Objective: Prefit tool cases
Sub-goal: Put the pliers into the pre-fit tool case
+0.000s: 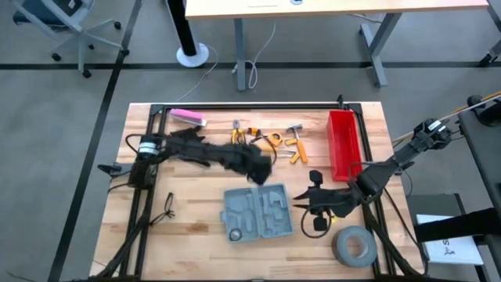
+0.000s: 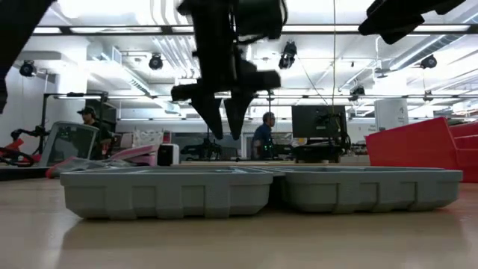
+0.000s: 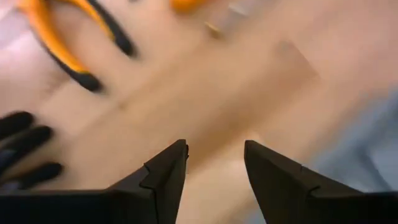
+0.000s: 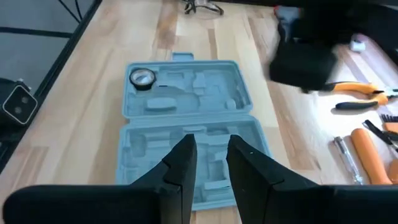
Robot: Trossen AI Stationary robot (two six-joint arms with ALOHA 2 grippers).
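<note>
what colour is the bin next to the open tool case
Red. The bin shows best in the high view, on the right of the tool case.

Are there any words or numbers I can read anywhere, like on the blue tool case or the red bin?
None can be read.
Tool case: no words or numbers show, only moulded slots.
Red bin: no label shows.
Tape roll: no print shows.
White paper at the table's right edge: dark marks, too small to read.
</note>
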